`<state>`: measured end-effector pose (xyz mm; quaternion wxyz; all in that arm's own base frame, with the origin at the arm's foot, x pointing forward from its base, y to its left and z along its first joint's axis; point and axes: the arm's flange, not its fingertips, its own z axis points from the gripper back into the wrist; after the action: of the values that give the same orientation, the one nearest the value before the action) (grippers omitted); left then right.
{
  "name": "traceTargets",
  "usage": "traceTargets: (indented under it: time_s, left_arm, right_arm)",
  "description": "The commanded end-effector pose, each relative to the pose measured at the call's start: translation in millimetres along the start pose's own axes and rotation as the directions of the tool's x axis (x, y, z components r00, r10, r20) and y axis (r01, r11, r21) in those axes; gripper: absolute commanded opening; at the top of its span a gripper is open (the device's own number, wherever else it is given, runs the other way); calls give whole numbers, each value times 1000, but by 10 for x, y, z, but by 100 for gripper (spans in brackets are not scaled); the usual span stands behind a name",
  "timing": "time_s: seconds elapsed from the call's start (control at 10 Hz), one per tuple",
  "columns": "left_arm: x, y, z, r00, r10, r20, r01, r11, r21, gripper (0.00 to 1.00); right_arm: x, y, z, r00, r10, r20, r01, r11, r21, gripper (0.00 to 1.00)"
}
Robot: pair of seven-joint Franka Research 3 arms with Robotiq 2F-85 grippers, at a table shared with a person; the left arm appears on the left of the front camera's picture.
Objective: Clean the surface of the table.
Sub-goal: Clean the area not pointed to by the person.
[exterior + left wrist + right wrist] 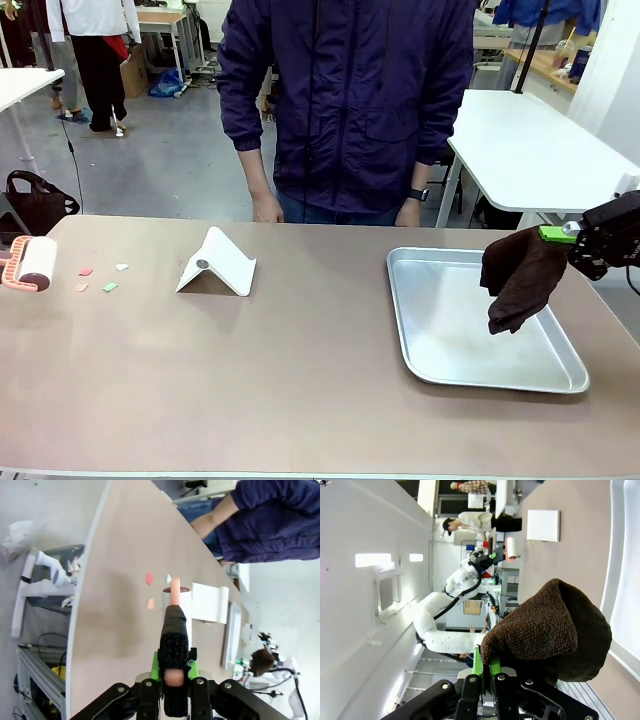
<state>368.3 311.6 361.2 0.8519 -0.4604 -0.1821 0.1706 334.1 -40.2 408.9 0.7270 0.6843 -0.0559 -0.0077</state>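
The taupe-brown table surface (300,370) spans the front view. Near its left end lie a few small red, green and white paper scraps (100,278). A lint roller (30,263) with a pink frame hovers at the left edge beside them. In the left wrist view my left gripper (174,677) is shut on the roller's black handle (175,640), with the scraps (149,578) just past the roller head. My right gripper (560,237) is shut on a dark brown cloth (520,278) that hangs above the right rim of the tray. The cloth (550,630) bunches over the right fingers.
A shiny silver tray (420,350) lies on the right half of the table. A white folded stand (217,263) sits left of centre. A person in a dark jacket stands at the far edge, hands (266,210) hanging by the table. White-topped tables stand behind.
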Motion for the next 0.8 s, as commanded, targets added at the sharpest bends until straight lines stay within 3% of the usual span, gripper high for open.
traceTargets:
  time_s: [0.0,0.4,0.7]
  left_arm:
    - [-48,-13,-143,999,-3,44,1,998,64,22]
    - [-13,72,-367,998,-3,56,-4,993,117,22]
    - [93,242,-477,994,96,44,-101,986,132,22]
  right_arm:
    - [15,39,16,1000,10,-4,-10,1000,9,6]
    - [15,39,16,1000,10,-4,-10,1000,9,6]
    - [15,39,16,1000,10,-4,-10,1000,9,6]
